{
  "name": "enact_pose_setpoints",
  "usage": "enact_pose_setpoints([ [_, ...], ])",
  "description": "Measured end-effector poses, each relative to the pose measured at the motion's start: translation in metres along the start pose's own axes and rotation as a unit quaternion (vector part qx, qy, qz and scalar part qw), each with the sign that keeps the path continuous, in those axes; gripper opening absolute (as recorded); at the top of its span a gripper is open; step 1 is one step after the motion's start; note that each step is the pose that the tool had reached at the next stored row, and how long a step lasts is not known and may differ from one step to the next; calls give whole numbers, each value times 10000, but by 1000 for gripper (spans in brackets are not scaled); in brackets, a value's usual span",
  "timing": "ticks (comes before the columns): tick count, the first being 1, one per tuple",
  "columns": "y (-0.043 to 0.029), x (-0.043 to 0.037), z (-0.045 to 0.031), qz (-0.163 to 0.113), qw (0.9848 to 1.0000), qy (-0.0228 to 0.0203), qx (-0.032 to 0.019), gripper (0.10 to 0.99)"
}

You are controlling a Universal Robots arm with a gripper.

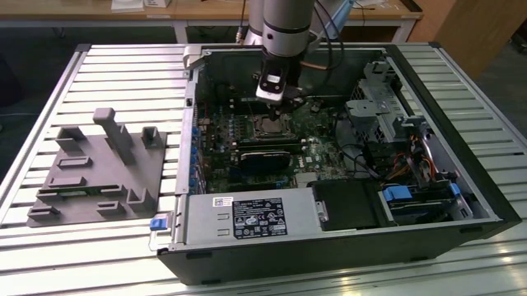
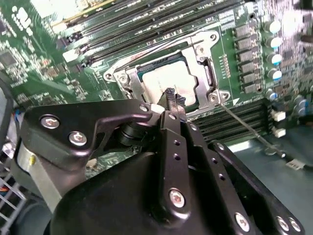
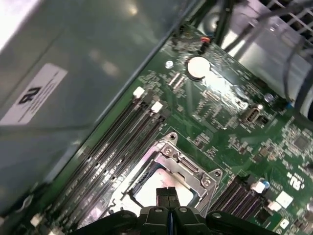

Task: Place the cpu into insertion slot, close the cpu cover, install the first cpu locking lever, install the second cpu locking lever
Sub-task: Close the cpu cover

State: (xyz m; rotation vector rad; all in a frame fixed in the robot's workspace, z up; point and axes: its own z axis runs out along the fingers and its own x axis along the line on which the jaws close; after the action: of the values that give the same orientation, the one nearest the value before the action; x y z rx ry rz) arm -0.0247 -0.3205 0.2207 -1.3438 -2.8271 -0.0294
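Note:
The cpu (image 2: 161, 78) lies flat in the insertion slot (image 1: 268, 127), its pale silvery top showing through the window of the cpu cover (image 2: 204, 68). The cover rests flat around the chip. A thin wire locking lever (image 2: 244, 125) sticks out free from one socket corner, over the memory slots. My gripper (image 2: 172, 96) is shut with nothing between its fingers, its tips just above one edge of the cpu. In the first wrist view my gripper (image 3: 167, 193) hangs over the cpu (image 3: 146, 193) and the cover (image 3: 188, 169). In the exterior view my gripper (image 1: 276, 110) reaches down into the open case.
Long black memory slots (image 2: 146, 24) flank the socket on two sides. A black fan unit (image 1: 263, 159) sits just in front of it, with the white-labelled power supply (image 1: 247, 219) nearer the case front. Drive bays and cables (image 1: 395, 123) fill the exterior view's right. A grey fixture block (image 1: 91, 172) stands outside.

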Motion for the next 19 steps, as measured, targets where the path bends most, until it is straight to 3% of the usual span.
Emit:
enact_pose_setpoints([
  [4,0,0,1,-363,9993,5,6,106],
  [7,0,0,1,-637,9980,8,11,106],
  [9,0,0,1,-999,9950,12,18,106],
  [13,0,0,2,-1361,9907,17,25,106],
  [19,0,0,2,-1881,9821,23,34,106],
])
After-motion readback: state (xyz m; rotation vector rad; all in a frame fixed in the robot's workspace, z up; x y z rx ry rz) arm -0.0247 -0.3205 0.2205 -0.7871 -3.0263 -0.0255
